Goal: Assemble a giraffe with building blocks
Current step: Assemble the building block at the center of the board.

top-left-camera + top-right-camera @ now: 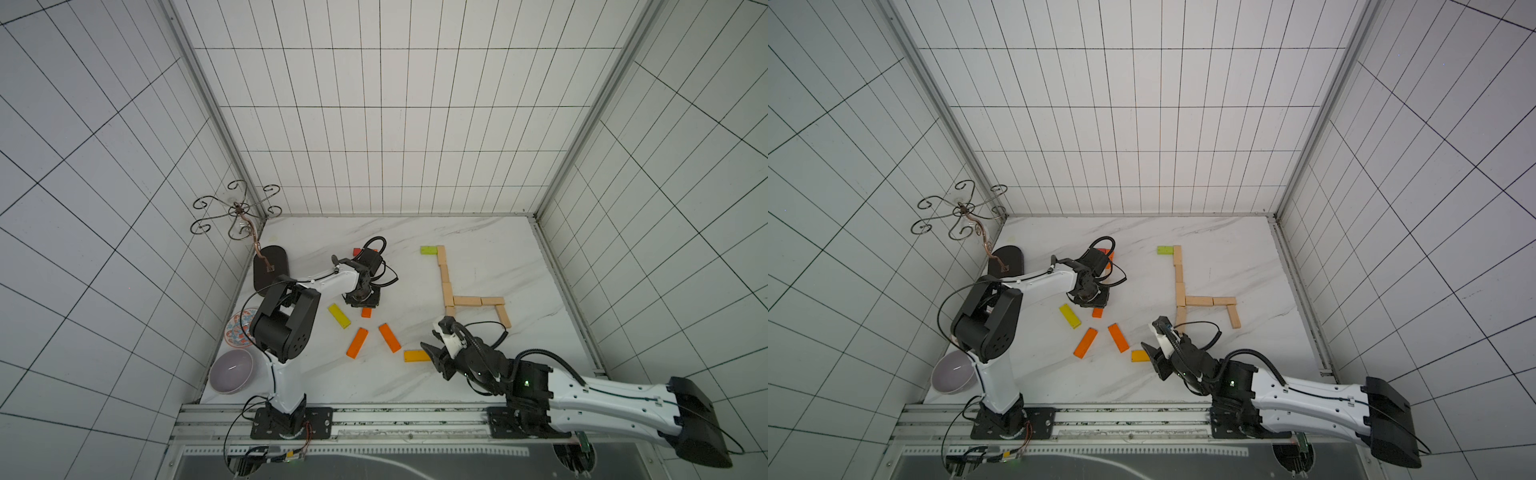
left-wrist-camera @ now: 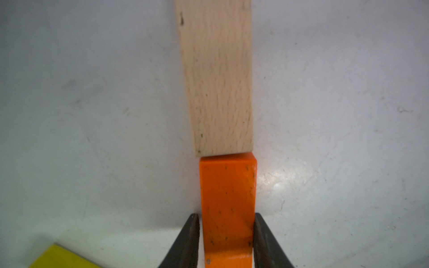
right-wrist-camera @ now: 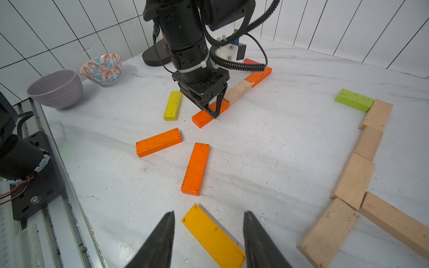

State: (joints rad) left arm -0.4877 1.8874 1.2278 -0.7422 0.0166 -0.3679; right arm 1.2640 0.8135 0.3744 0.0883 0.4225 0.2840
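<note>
My left gripper is down at the table with its jaws close on either side of an orange block; one finger touches it and a thin gap shows at the other. That block lies end to end with a pale block. My right gripper hangs open over an amber block, which it does not touch. In both top views, pale blocks laid flat form a figure topped by a lime green block. A yellow block and two orange ones lie loose.
A lilac bowl and a patterned bowl stand at the left edge, near the left arm's base. A dark oval stand base with a wire rack sits at the back left. A red block lies behind the left gripper. Tiled walls enclose the table.
</note>
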